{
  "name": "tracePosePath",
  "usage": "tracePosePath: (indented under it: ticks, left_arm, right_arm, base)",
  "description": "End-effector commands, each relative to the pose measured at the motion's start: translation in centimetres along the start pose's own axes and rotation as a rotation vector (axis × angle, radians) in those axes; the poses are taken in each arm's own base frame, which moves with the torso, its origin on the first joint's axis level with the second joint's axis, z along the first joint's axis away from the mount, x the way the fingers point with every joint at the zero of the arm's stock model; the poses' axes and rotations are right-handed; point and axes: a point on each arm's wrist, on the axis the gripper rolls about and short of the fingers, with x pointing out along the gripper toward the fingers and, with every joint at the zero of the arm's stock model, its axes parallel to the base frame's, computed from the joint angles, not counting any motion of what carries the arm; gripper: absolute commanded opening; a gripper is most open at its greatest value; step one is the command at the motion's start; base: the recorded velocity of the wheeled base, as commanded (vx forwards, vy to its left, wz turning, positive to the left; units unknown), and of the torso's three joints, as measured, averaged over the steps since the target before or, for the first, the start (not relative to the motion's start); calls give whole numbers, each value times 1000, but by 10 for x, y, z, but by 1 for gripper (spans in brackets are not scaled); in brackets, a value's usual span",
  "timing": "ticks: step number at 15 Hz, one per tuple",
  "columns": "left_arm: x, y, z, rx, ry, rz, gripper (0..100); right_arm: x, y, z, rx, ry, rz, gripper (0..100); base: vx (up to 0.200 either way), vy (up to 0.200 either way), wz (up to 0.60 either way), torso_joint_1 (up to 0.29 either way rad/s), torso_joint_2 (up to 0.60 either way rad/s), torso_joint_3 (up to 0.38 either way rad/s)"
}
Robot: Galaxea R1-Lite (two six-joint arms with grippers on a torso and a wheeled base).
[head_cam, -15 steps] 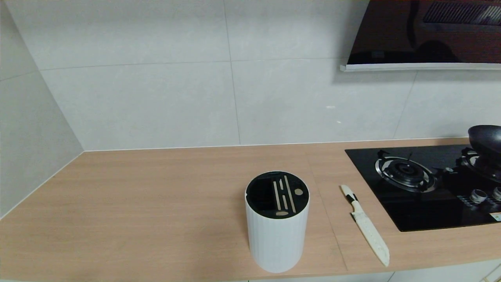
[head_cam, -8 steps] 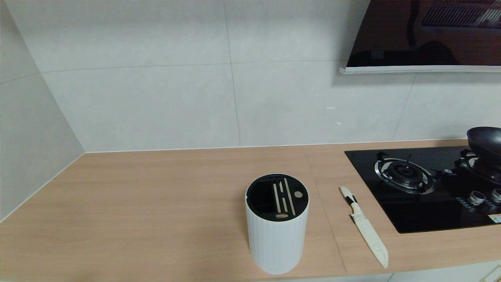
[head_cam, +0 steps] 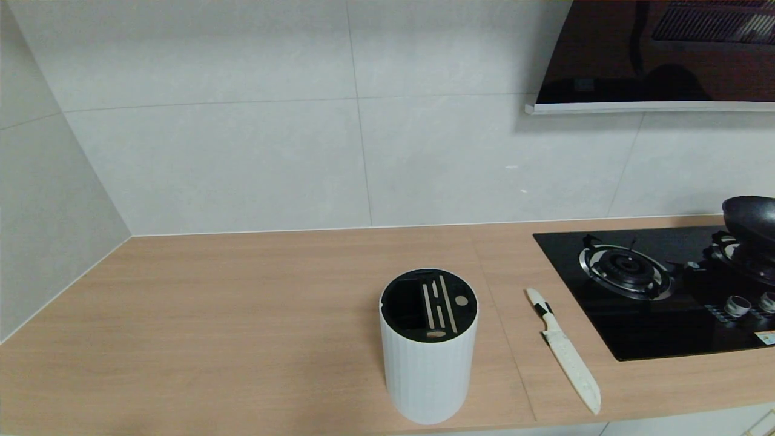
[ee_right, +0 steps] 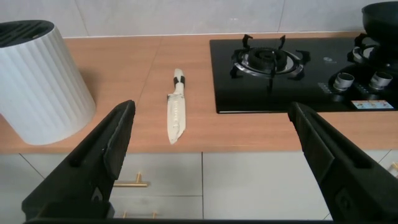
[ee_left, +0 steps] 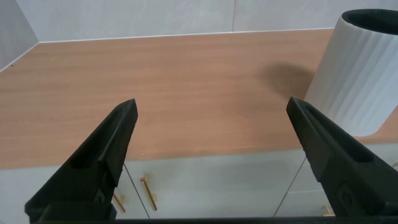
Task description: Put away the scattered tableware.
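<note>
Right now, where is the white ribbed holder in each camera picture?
Head view: the white holder stands near the wooden counter's front edge, knife to its right.
Left wrist view: the holder stands by that edge.
Right wrist view: it stands across the knife from the stove.
Shared landmark: the counter's front edge.

pan (head_cam: 752, 216) partly beyond the edge

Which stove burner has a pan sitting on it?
The far-right burner, sitting under the black pan. The other burner, nearer the knife, has nothing on it.
</note>
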Motion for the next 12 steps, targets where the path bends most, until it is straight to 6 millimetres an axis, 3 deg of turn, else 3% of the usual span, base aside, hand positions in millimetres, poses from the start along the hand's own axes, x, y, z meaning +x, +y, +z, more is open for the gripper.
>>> tracePosePath:
  ticks: [1, 3, 4, 6, 7, 10, 12]
  left_arm:
    - [0, 0, 0, 0, 0, -1, 100]
    - [0, 0, 0, 0, 0, -1, 100]
    - [0, 0, 0, 0, 0, -1, 100]
    - [0, 0, 0, 0, 0, -1, 100]
    - [0, 0, 0, 0, -1, -1, 100]
    - [0, 0, 0, 0, -1, -1, 100]
    - [0, 0, 0, 0, 0, -1, 100]
  right_arm:
    - [0, 0, 0, -4, 0, 2, 100]
    - [-2, 0, 10, 2, -41, 14, 100]
    - [-9, 1, 30, 6, -101, 39, 100]
    - [-3, 1, 47, 14, -31, 83, 100]
    - [7, 2, 53, 20, 41, 103, 100]
    - [61, 3, 83, 48, 310, 190, 100]
    - [92, 5, 92, 48, 396, 226, 100]
  base:
    - [0, 0, 0, 0, 0, 0]
    - [0, 0, 0, 0, 0, 0]
    - [0, 0, 0, 0, 0, 0]
    - [0, 0, 0, 0, 0, 0]
    - [0, 0, 0, 0, 0, 0]
    - [0, 0, 0, 0, 0, 0]
    - [0, 0, 0, 0, 0, 0]
